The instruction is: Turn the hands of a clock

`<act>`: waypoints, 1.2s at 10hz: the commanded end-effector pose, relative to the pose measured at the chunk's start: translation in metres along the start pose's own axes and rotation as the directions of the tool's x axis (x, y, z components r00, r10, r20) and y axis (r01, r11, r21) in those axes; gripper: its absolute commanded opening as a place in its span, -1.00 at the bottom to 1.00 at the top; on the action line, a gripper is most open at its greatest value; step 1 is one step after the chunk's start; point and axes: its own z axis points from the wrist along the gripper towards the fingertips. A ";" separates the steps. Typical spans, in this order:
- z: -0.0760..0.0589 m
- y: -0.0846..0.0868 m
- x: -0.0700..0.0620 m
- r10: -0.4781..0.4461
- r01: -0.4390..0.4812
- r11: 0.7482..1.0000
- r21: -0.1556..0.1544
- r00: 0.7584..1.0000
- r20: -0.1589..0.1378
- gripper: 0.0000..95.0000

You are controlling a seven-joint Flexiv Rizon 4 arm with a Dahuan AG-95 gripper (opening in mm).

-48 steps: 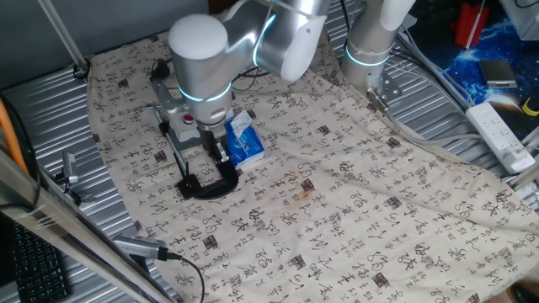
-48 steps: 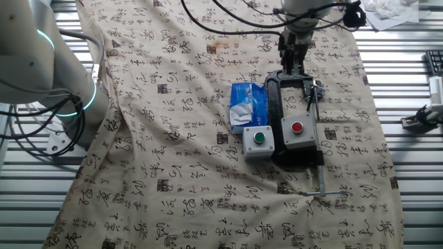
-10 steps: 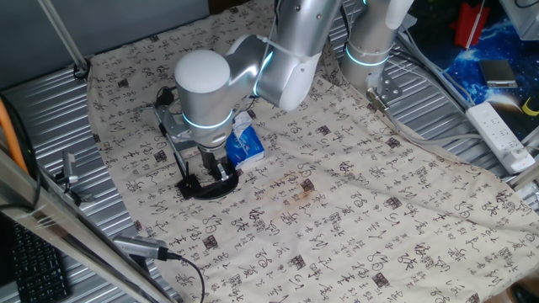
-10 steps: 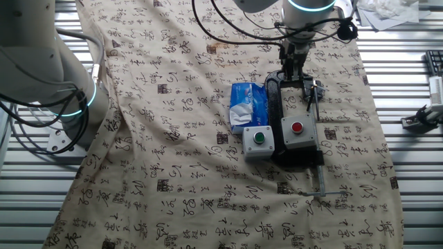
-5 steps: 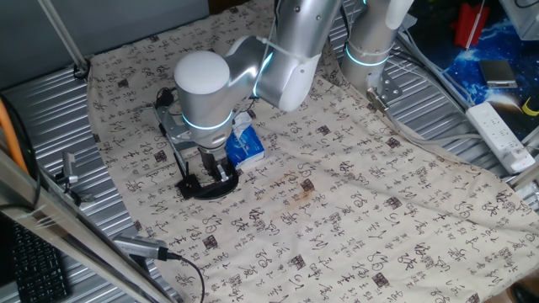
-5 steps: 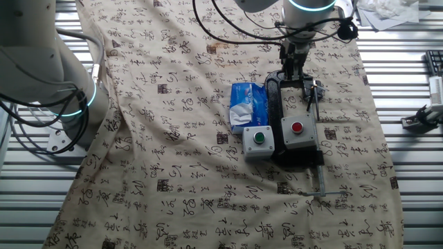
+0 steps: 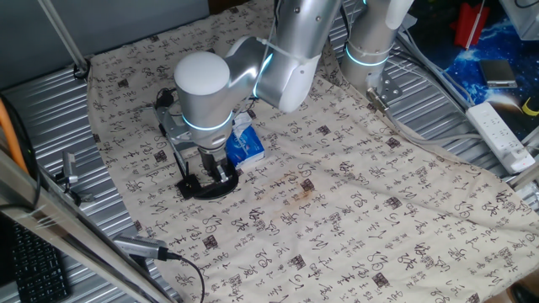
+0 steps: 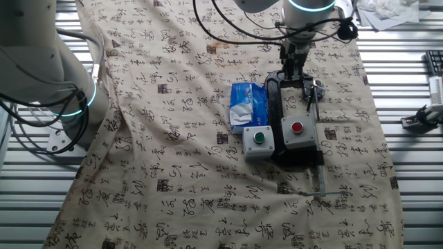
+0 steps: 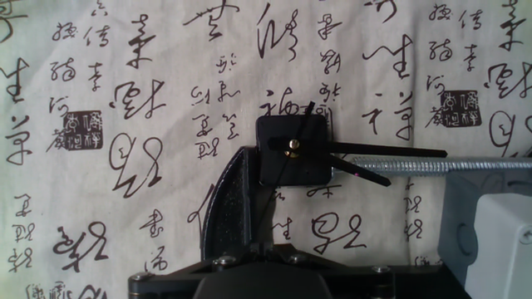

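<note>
I hold the gripper (image 7: 216, 172) low over the clock (image 9: 291, 149) at the left of the fixed view, above the calligraphy-printed cloth (image 7: 362, 210). The fingers are together: they show below the wrist in that view, and in the other fixed view too.

The risk I see is the thin hands (image 9: 391, 152) themselves. They look slight enough that a descent slightly off the brass centre pin (image 9: 293, 148) could bend one or push the small square movement askew in the black C-clamp (image 9: 233, 208). The clamp's silver screw (image 9: 449, 168) lies just beside the long hand, so a sweep that way could snag on it.

In the hand view the clock sits just right of centre, held at the clamp's jaw, its long hand pointing to the right edge and a shorter one angling lower right. A grey box (image 9: 490, 228) fills the lower right corner. In the other fixed view the clamp (image 8: 291, 117) lies upper right of centre, beside the blue tissue box (image 8: 248, 105) and the two button boxes (image 8: 277, 135).
</note>
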 end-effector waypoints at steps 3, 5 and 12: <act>-0.002 0.002 -0.003 0.002 -0.002 1.000 -0.001 1.000 -0.001 -1.00; -0.002 0.003 -0.005 0.004 -0.004 1.000 -0.002 1.000 -0.002 -1.00; 0.002 0.006 -0.011 0.008 -0.008 1.000 -0.003 1.000 0.000 -1.00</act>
